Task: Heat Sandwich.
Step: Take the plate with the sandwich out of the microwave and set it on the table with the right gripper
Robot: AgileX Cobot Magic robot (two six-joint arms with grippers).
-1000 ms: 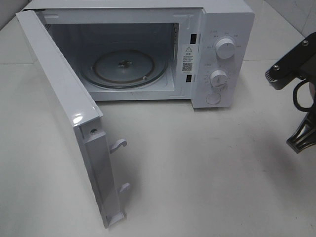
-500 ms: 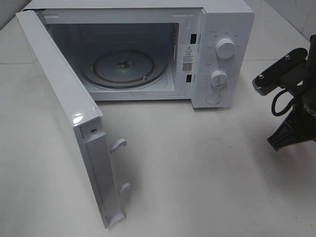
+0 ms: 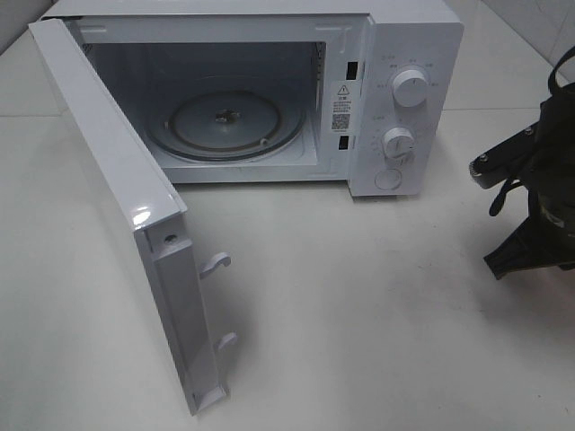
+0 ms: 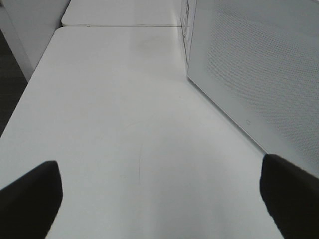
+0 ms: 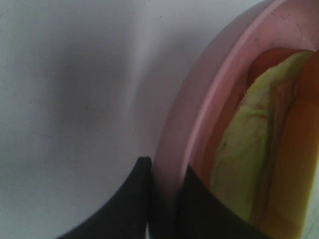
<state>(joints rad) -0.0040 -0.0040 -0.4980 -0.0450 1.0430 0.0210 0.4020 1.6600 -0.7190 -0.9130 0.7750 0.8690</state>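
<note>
Closely, right hand (image 5: 164, 199) pinches smooth round plate (image 5: 194, 109).

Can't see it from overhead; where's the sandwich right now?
Only the right wrist view shows the sandwich: on the pink plate, whose rim the right gripper pinches.

Sandwich (image 5: 249, 149), yellow-green filling, on pink plate (image 5: 199, 109)

The microwave (image 3: 269, 90) stands at the back of the table (image 3: 377, 323), its door (image 3: 117, 197) swung open toward the front left. The turntable (image 3: 225, 124) lies inside the cavity. The dials (image 3: 411, 88) sit on the panel right of the cavity. The sandwich (image 5: 254, 149) lies on the plate (image 5: 199, 124).
</note>
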